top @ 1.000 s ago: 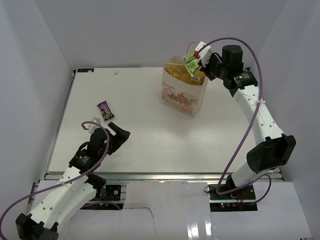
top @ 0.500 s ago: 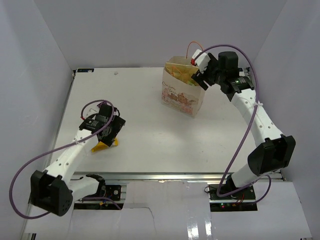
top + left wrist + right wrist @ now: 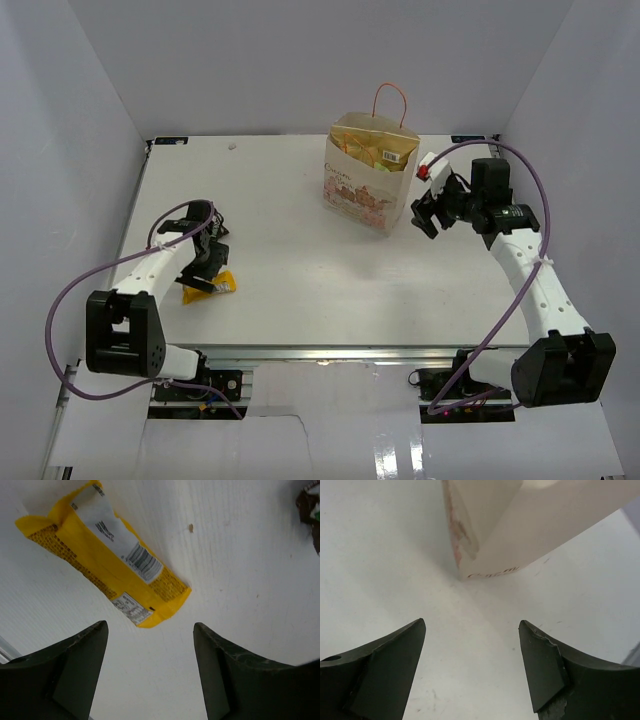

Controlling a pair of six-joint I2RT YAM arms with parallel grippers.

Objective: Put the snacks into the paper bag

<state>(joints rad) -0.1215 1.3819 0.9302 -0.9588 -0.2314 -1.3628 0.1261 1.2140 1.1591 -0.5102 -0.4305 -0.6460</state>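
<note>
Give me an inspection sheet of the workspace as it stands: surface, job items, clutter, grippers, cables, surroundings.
Surface: white table, with a small speck near the yellow packet.
Job's things: paper bag upright at the far side, snacks showing in its open top; yellow packet and dark purple packet lying on the table at the left.
Clutter: nothing seen.
Grippers: left gripper open, just short of the yellow packet; right gripper open, empty, raised beside the bag.
Cables: purple cable looped along each arm.
Surroundings: plain white walls.

Upright paper bag (image 3: 360, 195) with snacks (image 3: 378, 150) inside; yellow packet (image 3: 107, 557) flat, well apart.
</note>
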